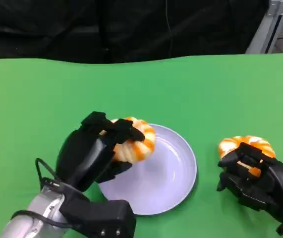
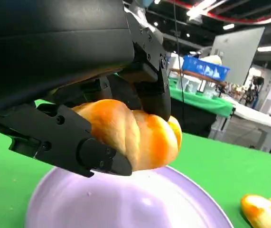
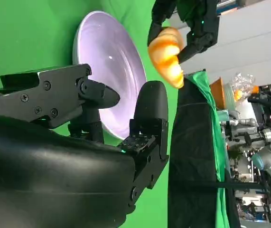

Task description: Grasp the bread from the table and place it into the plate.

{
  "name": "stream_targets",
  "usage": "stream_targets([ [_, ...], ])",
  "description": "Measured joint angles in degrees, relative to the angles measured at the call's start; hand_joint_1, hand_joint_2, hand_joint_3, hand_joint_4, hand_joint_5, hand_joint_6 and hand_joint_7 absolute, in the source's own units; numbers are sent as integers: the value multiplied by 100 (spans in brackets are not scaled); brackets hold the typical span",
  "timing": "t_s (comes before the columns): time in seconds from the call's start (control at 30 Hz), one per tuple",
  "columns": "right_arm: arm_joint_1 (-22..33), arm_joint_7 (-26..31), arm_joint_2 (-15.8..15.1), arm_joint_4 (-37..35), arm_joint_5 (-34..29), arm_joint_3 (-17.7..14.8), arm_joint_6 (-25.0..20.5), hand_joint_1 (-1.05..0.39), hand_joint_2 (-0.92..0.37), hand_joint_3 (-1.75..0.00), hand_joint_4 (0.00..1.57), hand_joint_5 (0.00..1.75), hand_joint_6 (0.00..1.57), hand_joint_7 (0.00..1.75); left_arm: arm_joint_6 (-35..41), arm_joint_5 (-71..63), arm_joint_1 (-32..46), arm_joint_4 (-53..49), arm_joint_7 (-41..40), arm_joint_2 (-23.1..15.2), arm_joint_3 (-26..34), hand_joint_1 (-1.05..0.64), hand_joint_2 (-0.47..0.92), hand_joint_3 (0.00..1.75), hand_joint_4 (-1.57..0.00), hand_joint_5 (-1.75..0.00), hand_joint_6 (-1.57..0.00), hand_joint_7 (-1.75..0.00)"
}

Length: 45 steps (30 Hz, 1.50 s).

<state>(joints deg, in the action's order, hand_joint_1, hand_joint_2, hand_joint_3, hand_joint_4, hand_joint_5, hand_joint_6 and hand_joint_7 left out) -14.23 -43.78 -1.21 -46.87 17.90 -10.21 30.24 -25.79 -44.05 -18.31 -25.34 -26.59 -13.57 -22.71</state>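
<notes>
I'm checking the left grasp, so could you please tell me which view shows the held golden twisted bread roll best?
The left wrist view: the golden twisted bread roll is close, above the lilac plate. Head view: the left robot hand partly covers it. Right wrist view: small.

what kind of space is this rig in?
Likely a robotics lab or workshop, not a home. The bench has a green cloth against a black backdrop; the left wrist view shows more tables, a blue bin and ceiling strip lights; the right wrist view shows another robot arm.
</notes>
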Motion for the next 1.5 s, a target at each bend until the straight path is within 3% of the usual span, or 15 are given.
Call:
stream_targets([
  [0.37,0,1,2,1,1,2,1,1,-88,-53,46,169,56,120,-345,175,-384,-500,195,258,-218,-10,92,7,-56,-145,-68,-115],
  [0.63,1,55,29,22,21,-14,-4,4,-87,-55,46,171,58,119,-575,435,-470,-969,342,408,-249,-9,92,11,-58,-137,-71,-106],
  [0.8,3,87,68,57,25,-31,-32,2,-87,-56,46,173,58,120,-636,513,-560,-1190,404,462,-249,-8,92,10,-56,-143,-77,-91],
  [0.93,9,153,86,124,24,-35,-33,3,-86,-58,46,174,57,122,-673,607,-630,-1519,449,530,-258,-5,92,8,-51,-150,-76,-95],
  [1.3,11,166,86,128,19,-28,-33,3,-85,-60,45,175,56,126,-650,636,-851,-2003,617,542,-269,-5,92,9,-46,-149,-72,-95],
  [1.4,12,166,87,129,19,-28,-35,4,-85,-61,45,175,56,126,-652,636,-871,-2053,617,542,-270,-9,92,11,-48,-138,-71,-87],
  [1.43,12,166,86,130,19,-27,-37,4,-85,-60,44,174,56,126,-652,636,-873,-2061,617,542,-270,-14,92,12,-49,-129,-74,-73],
  [1.5,13,167,86,137,19,-26,-41,4,-84,-61,44,174,55,126,-655,636,-883,-2083,617,542,-270,-17,92,13,-50,-123,-76,-63],
])
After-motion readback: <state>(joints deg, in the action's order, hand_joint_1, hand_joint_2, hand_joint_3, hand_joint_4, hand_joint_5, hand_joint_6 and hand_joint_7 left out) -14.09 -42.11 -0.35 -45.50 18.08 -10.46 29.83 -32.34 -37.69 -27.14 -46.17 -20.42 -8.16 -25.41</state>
